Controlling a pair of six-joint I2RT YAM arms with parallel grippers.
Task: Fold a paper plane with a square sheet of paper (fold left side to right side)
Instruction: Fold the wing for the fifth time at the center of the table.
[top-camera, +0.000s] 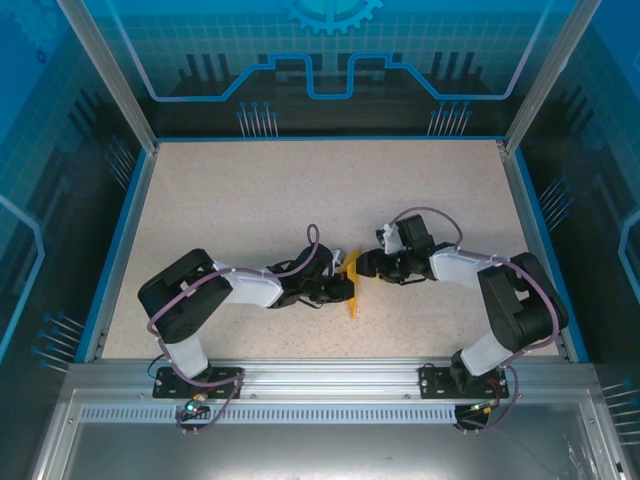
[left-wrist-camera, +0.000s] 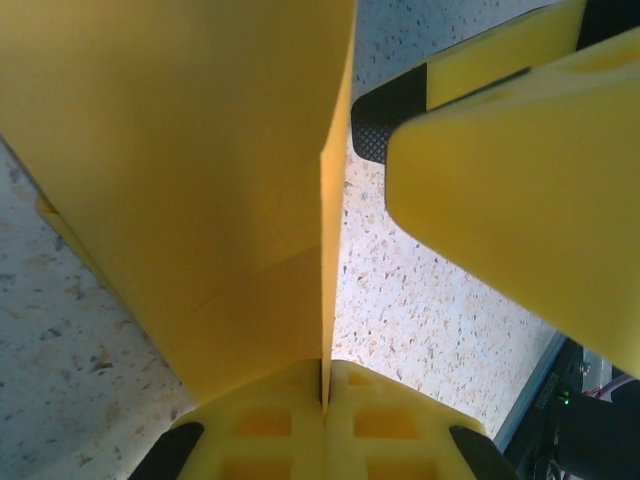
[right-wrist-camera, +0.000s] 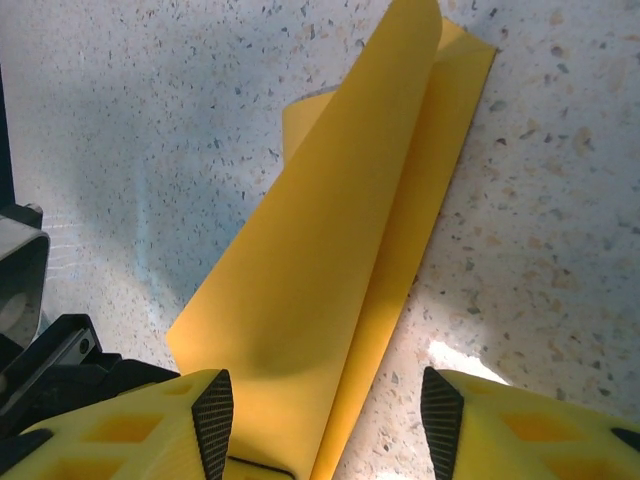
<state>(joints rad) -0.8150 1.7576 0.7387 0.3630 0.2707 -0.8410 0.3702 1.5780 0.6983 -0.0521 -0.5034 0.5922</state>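
Pinching paper plane (left-wrist-camera: 180, 150) in L tool (left-wrist-camera: 323, 400), R tool (right-wrist-camera: 326, 425) spread astride

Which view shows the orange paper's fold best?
Right wrist: most of the paper is visible, layers and crease included. Left wrist gives a close-up, its edge pinched by the left gripper. Top external gives a small sliver.

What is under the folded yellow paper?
The speckled table, seen around the paper. Its raised top flap hides most of the lower layer and the table beneath.

Speckled beige tabletop (top-camera: 250, 200), blue patterned back wall (top-camera: 330, 60), metal rail (top-camera: 330, 372)
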